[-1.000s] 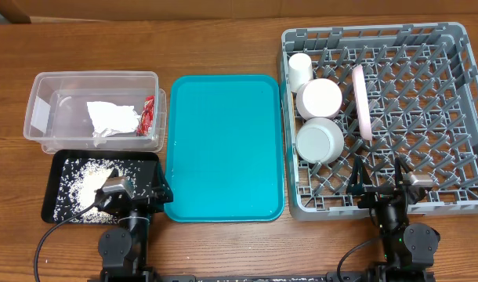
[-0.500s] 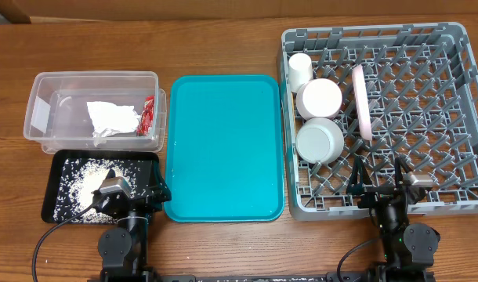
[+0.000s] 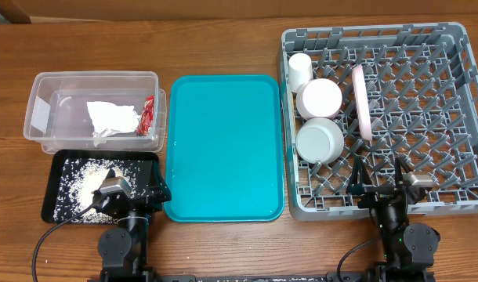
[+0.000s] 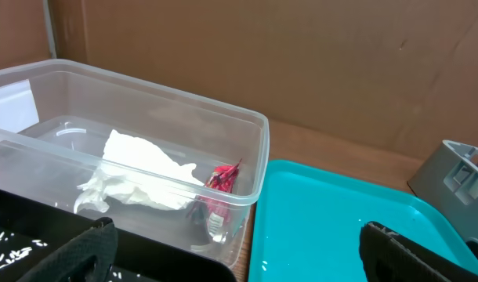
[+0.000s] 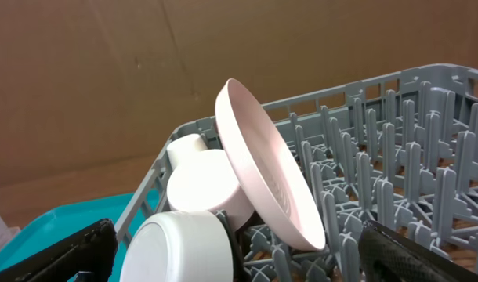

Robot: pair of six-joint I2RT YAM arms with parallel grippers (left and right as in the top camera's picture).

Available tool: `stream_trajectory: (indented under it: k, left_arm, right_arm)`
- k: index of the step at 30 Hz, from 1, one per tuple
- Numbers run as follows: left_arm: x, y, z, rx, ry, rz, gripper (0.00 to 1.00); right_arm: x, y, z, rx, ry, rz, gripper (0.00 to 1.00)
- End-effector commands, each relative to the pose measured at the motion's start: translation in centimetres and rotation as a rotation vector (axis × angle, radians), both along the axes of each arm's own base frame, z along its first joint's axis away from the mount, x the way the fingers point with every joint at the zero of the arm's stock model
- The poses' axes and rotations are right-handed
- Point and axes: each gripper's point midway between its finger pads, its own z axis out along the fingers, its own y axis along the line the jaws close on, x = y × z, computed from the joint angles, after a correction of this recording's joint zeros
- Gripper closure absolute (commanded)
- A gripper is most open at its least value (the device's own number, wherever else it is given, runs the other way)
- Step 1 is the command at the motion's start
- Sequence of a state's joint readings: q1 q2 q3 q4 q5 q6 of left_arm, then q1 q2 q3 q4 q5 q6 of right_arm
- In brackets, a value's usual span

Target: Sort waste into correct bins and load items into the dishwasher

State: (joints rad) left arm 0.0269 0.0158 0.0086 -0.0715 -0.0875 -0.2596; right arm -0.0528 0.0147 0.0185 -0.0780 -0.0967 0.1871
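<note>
Robot lab test bench: wooden table (image 3: 223, 39), cardboard backdrop (image 4: 317, 70), cabled arm bases (image 3: 120, 246).

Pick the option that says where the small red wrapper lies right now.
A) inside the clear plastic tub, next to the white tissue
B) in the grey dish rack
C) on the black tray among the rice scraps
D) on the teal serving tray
A: the red wrapper lies inside the clear tub, just right of the crumpled tissue; the left wrist view shows the same.
</note>
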Motion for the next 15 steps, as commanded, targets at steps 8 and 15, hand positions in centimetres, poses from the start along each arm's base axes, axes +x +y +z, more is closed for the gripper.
stream_trajectory:
  k: [8,15]
  left_arm:
    - [-0.1,0.4,0.2,0.011,-0.010,0.021,0.00]
    - [-0.1,0.4,0.2,0.011,-0.010,0.021,0.00]
  right_arm:
    - [0.2,-0.7,-1.2,-0.199,0.030,-0.028,0.00]
    - [0.4,-0.6,-2.3,-0.270,0.075,-0.014,0.00]
